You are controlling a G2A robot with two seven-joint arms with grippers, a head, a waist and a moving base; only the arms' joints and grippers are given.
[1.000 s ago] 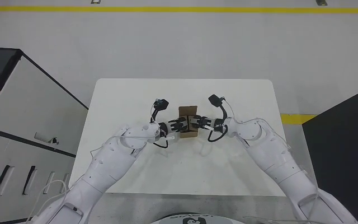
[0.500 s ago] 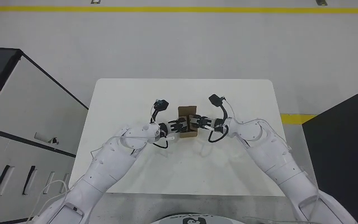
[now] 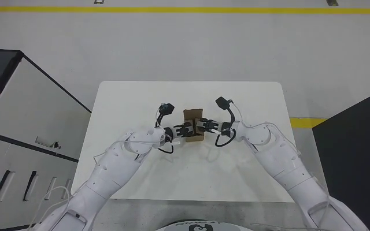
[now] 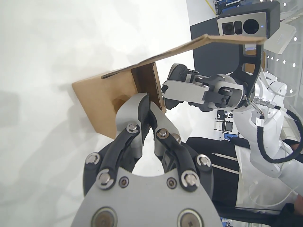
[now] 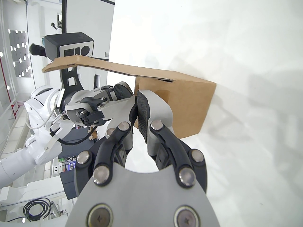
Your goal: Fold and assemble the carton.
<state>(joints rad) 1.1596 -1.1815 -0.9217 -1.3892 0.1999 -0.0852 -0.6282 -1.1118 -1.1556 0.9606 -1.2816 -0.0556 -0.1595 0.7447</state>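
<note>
Nothing's budged over the last 1 s: carton point(image 3: 194, 124) still sits mid-worktop point(image 3: 243, 173), left pincer point(image 4: 148, 109) and right pincer point(image 5: 137, 105) each pinched shut on 1 of its side walls. Reads like a steadying hold, flap point(image 4: 189, 47) not folded yet.

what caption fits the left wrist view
Left jaws clamp the cardboard carton wall on the white table, flap raised.
</note>
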